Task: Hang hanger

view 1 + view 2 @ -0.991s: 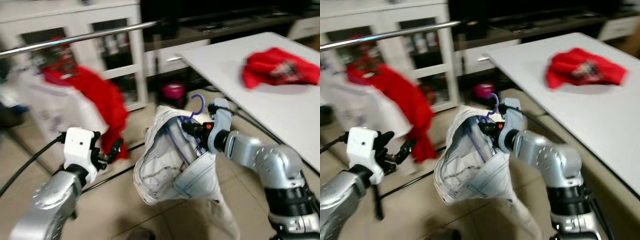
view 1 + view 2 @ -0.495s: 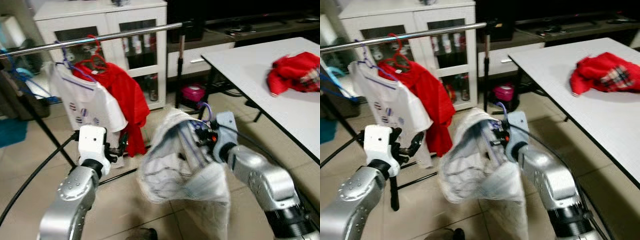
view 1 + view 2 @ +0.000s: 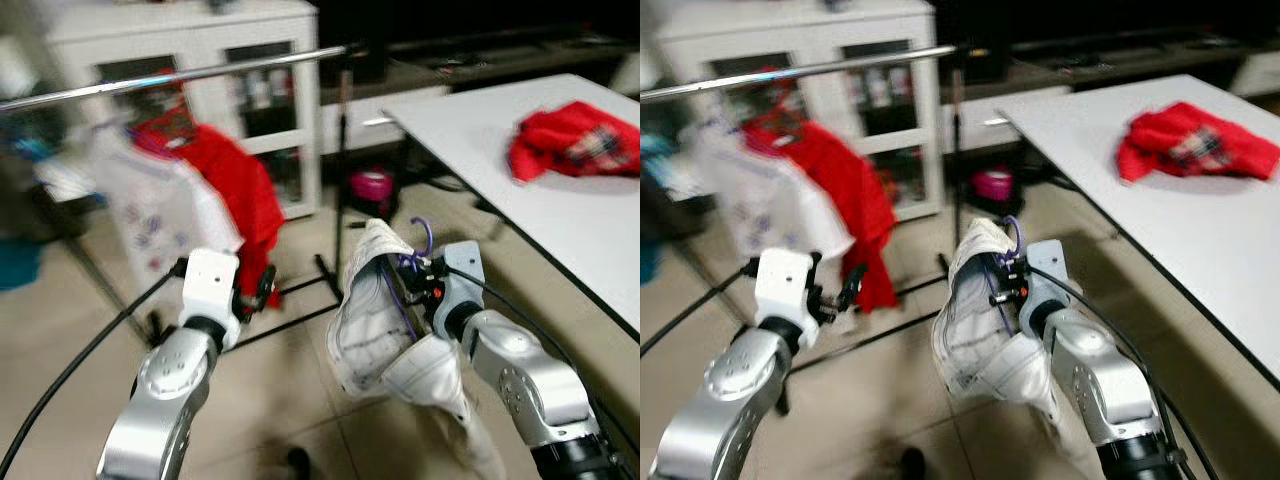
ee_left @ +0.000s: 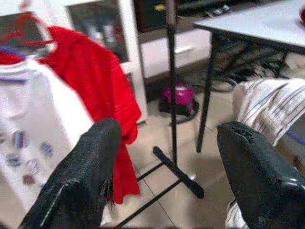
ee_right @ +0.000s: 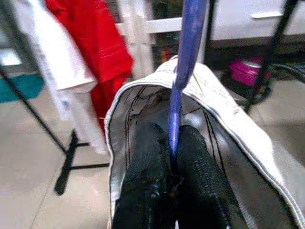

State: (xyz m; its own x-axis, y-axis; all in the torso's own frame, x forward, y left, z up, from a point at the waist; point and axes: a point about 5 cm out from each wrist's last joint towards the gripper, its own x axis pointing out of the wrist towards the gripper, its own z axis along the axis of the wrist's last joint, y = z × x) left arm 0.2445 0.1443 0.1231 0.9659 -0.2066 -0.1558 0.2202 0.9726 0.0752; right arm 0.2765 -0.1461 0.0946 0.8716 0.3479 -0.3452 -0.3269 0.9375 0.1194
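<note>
My right gripper (image 3: 425, 285) is shut on a purple hanger (image 3: 424, 238) that carries a white striped garment (image 3: 372, 320); the garment droops below my arm toward the floor. In the right wrist view the hanger's purple stem (image 5: 183, 71) runs up from between the two black fingers (image 5: 147, 191). A silver clothes rail (image 3: 200, 72) crosses the upper left, beyond and above both arms. My left gripper (image 3: 262, 290) is held low in front of the rail's hanging clothes; in the left wrist view its fingers (image 4: 81, 181) stand wide apart and hold nothing.
A red shirt (image 3: 225, 190) and a white printed shirt (image 3: 140, 215) hang on the rail. The rail's black stand (image 4: 172, 95) has feet on the tiled floor. A white table (image 3: 560, 200) at the right bears a red garment (image 3: 575, 140). A white cabinet (image 3: 180, 40) stands behind.
The whole picture has shifted and blurred, so my head has moved. The garment on the hanger now hangs narrower and lower. My left gripper sits a little further right.
</note>
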